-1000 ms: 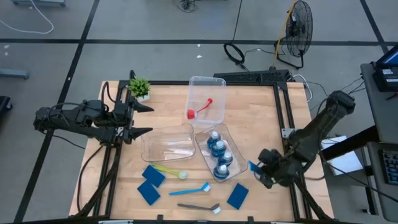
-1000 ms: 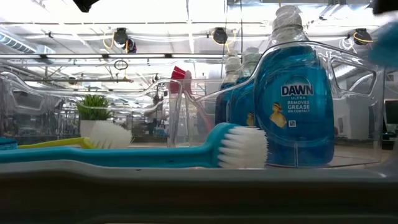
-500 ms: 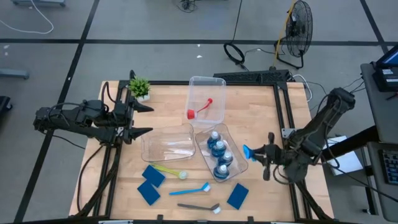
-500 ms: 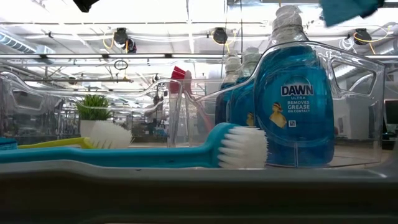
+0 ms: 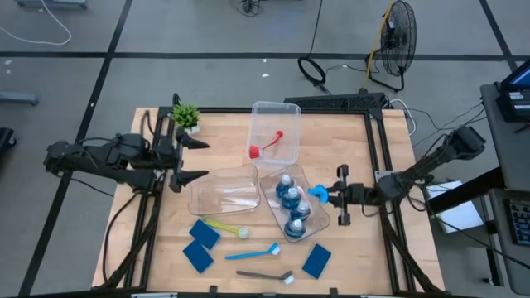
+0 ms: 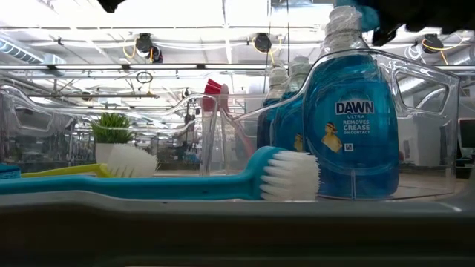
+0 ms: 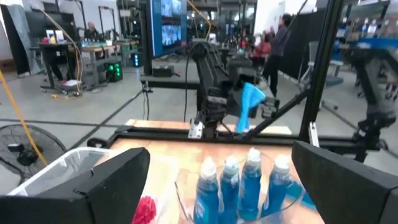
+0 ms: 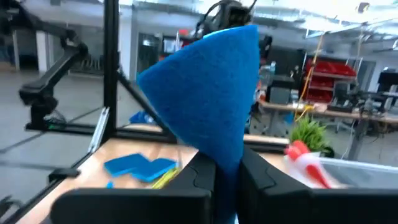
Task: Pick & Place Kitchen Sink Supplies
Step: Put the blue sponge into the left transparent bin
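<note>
My right gripper (image 5: 326, 197) is shut on a flat blue sponge (image 5: 316, 193) above the right rim of the clear bin (image 5: 317, 222) that holds several blue-liquid bottles (image 5: 291, 207). The other arm's wrist view also shows that sponge (image 7: 251, 102) beyond the bottles (image 7: 249, 183). Three more sponges (image 5: 202, 234) (image 5: 197, 256) (image 5: 316, 260) lie flat on the table. The yellow-green brush (image 5: 224, 226), light-blue brush (image 5: 252, 251) and dark-grey brush (image 5: 263, 276) lie near them. The red brush (image 5: 265, 146) rests in the far bin. My left gripper (image 5: 199, 159) is open and idle at the table's left. My right gripper pinches the sponge by one end (image 8: 227, 160) between its two fingers (image 8: 200, 176). The fingers come level from the table's right. The sponge is lifted clear, sticks out past the fingertips toward the table's left, and is bowed into a curve (image 8: 205, 93).
An unfilled clear bin (image 5: 222, 189) sits left of the bottle bin, and the far bin (image 5: 276, 132) stands behind both. A small green plant (image 5: 185, 116) stands at the far left corner. Bare wood shows at the near right, around the lone sponge. People show in the room beyond.
My right gripper has carried the sponge from beside the table's near right edge toward the far and left, up to the bottle bin's right rim. Its wrist has swung from slanting down to roughly level, pointing left. The sponge has stayed in its fingers.
</note>
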Action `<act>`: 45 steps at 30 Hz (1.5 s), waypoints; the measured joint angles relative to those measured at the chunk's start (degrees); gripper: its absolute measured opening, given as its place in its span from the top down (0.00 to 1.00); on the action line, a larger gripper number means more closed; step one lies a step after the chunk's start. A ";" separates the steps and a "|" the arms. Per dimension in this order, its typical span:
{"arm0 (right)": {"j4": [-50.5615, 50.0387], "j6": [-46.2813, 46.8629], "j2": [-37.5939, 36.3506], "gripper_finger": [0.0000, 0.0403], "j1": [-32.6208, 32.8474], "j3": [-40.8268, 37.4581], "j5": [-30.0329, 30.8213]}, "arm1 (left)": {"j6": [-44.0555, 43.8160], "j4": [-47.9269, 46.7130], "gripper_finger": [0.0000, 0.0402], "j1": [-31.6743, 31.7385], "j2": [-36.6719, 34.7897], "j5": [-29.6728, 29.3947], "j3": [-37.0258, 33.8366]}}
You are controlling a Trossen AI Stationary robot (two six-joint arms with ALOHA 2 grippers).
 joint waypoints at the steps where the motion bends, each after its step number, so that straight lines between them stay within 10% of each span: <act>1: 0.88 -0.08 -0.23 0.96 -1.87 -0.61 -1.90 | 0.50 0.43 0.01 0.00 0.93 0.00 0.00; 17: -0.70 -0.19 -0.49 0.96 -20.50 -0.81 -38.32 | 3.44 38.40 0.01 0.00 30.37 -2.60 0.04; 24: -3.45 -2.70 0.43 0.96 -20.25 -0.79 -42.84 | -4.10 49.36 0.01 0.13 40.73 -4.05 0.28; 45: 1.34 -2.94 3.86 0.96 -20.26 -0.77 -42.96 | 6.05 24.60 0.01 -1.99 72.68 18.58 43.72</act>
